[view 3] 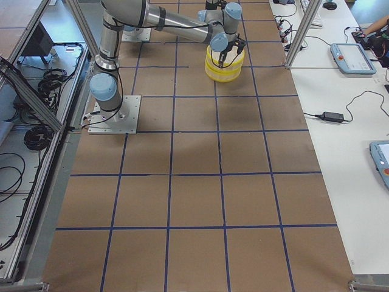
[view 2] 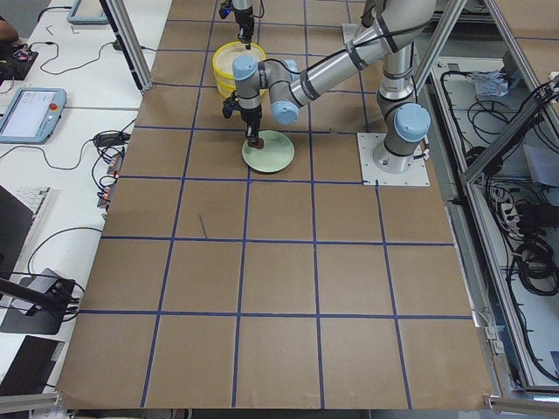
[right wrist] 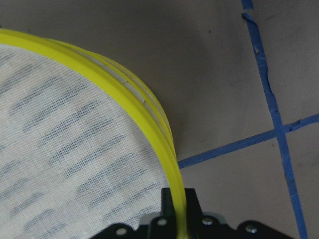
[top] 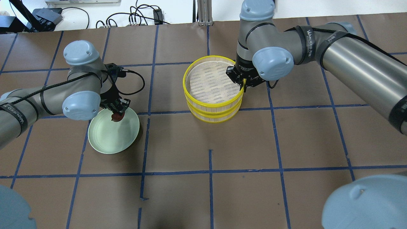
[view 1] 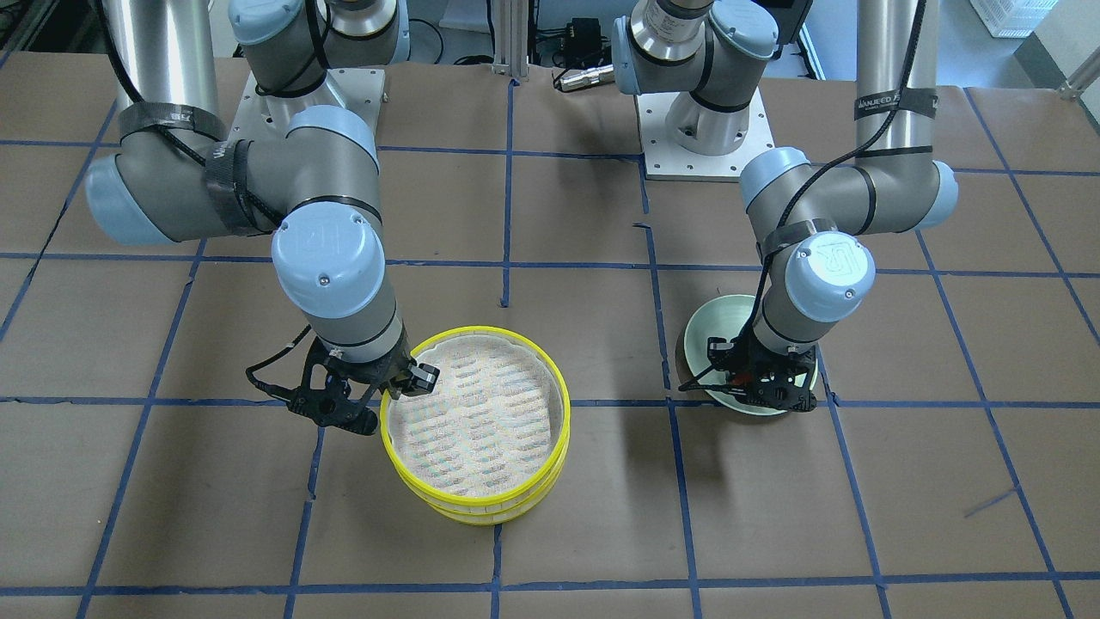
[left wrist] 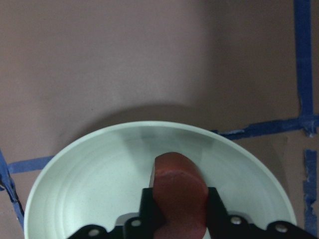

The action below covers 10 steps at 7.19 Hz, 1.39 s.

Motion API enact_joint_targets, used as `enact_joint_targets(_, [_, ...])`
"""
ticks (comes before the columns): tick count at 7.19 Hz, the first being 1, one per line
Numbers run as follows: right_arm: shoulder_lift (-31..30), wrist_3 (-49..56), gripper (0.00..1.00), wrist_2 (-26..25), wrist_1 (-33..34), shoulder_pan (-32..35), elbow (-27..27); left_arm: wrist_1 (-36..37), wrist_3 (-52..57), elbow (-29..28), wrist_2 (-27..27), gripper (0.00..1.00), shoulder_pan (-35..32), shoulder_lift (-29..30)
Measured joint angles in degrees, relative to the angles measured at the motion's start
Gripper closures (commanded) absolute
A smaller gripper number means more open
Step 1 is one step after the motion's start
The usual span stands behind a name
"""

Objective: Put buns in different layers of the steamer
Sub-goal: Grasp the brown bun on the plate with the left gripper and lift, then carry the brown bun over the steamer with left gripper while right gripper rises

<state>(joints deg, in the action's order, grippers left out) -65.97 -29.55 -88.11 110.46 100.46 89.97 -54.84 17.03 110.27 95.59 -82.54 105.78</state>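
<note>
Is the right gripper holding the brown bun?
No, the right gripper is shut on the yellow rim of the top layer, while the brown bun is in the left gripper.

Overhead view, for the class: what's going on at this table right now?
Two robot arms are busy at once. The left end effector is closed on the reddish-brown bun over the pale green plate; whether the bun is lifted clear is hard to tell. The right end effector grips the yellow rim of the upper steamer layer, which sits stacked on the lower steamer layer. No bun is in the upper layer yet.
</note>
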Motion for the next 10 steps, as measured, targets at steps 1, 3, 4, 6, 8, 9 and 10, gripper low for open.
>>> enact_joint_targets(1, [0.0,-0.34,0.94,0.69,-0.1,0.0,0.04,-1.58,-0.17,-0.88,-0.14,0.99,-0.33,-2.52])
enact_joint_targets(3, [0.01,-0.23,0.94,0.52,-0.32,-0.01,0.28,-7.44,-2.83,-6.15,-2.93,0.99,-3.03,-4.92])
enact_joint_targets(4, [0.01,0.11,0.94,-0.1,-0.15,-0.05,0.27,-10.44,-6.21,-9.24,-4.7,0.99,-4.54,-4.93])
enact_joint_targets(6, [0.05,0.58,0.93,-1.36,0.07,-0.08,0.48,-13.13,-12.26,-12.52,-9.44,0.96,-6.11,-4.58])
enact_joint_targets(8, [0.04,0.31,0.85,-1.21,0.04,-0.09,0.72,-13.19,-13.57,-14.16,-13.26,0.96,-8.35,-5.43])
enact_joint_targets(9, [-0.03,0.14,0.56,-1.07,-0.09,-0.09,0.95,-13.1,-13.55,-15.27,-14.42,0.96,-10.34,-6.35])
enact_joint_targets(10, [-0.13,-0.03,0.01,-0.98,-0.1,-0.08,1.3,-12.55,-13.31,-16.13,-16.15,0.95,-12.54,-7.46])
